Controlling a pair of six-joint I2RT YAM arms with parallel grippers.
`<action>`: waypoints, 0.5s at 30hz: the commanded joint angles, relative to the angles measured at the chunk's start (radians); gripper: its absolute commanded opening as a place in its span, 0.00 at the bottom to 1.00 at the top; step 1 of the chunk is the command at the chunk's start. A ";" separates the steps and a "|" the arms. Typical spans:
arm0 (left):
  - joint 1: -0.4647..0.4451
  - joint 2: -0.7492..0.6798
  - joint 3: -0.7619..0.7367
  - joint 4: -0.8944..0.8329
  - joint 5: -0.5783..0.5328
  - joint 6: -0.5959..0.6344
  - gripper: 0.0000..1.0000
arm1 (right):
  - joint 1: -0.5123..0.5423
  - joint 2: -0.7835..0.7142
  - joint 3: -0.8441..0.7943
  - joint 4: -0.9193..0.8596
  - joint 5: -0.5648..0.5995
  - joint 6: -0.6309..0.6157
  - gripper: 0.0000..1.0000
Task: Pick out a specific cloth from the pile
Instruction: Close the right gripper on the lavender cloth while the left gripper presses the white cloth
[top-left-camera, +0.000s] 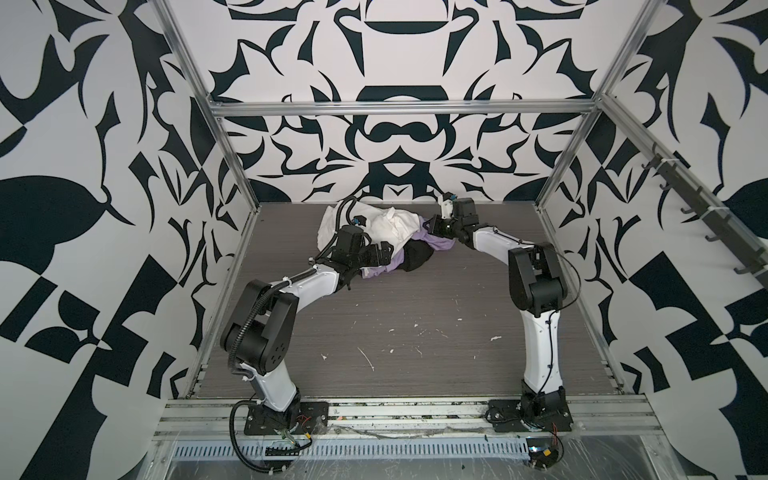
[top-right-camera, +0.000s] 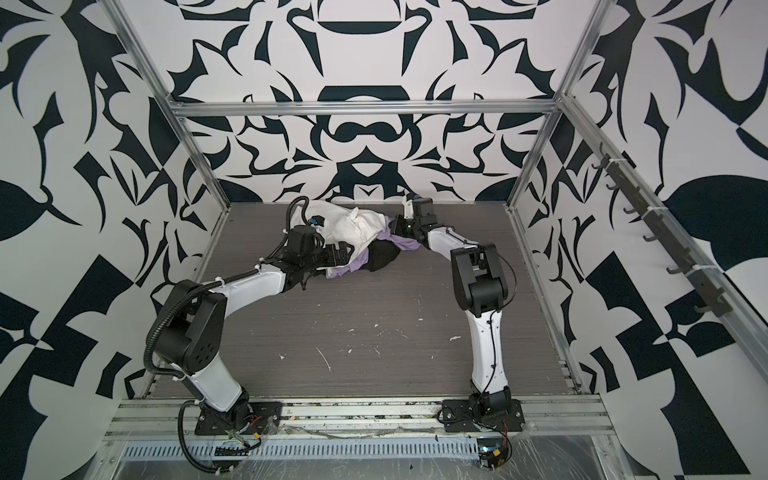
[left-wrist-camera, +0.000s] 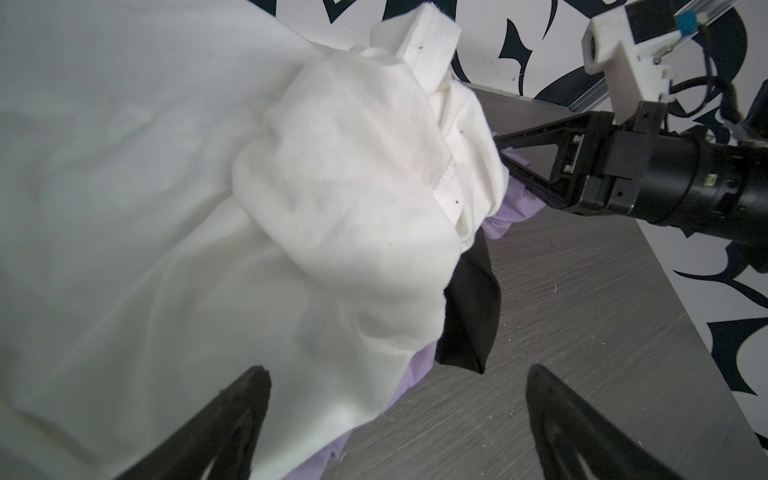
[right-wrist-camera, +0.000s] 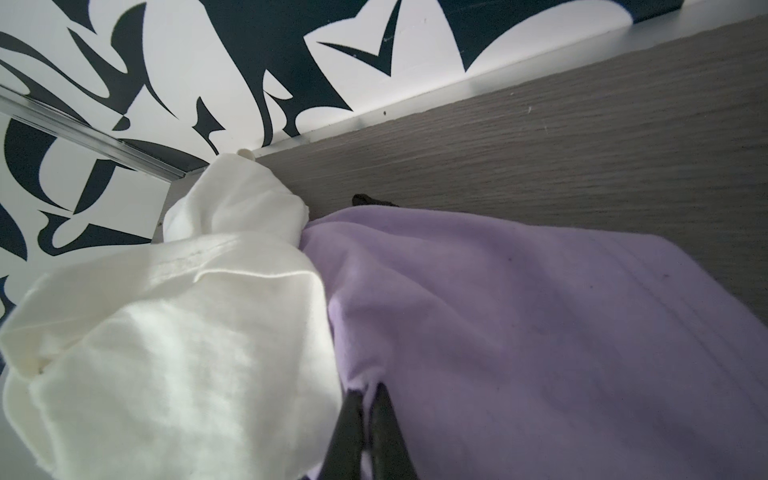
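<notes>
The table (top-left-camera: 415, 324) filled the middle of both top views and carried the pile (top-left-camera: 390, 245) at upper centre. The white cloth (top-left-camera: 386, 226) overlapped the cloth (right-wrist-camera: 519, 332), which showed along the pile's right and lower edges beside the black cloth (top-left-camera: 417, 255). The right claw (right-wrist-camera: 368, 392) was pressed together on a fold of the cloth, hard against the white cloth, so a pull could drag both out. The left claw (left-wrist-camera: 397, 370) hung spread, pinning nothing down.

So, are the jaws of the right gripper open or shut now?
Shut. In the right wrist view the right gripper has its jaws almost together, pinching a fold of the lavender cloth.
</notes>
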 joint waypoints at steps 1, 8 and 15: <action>-0.003 -0.032 0.012 -0.001 -0.009 0.003 0.99 | 0.001 -0.058 0.037 0.047 -0.034 0.014 0.04; -0.003 -0.039 0.008 0.007 -0.010 0.004 0.99 | 0.009 -0.110 0.034 0.061 -0.050 0.021 0.01; -0.003 -0.057 0.007 0.014 -0.006 0.001 0.99 | 0.022 -0.162 0.029 0.061 -0.057 0.017 0.00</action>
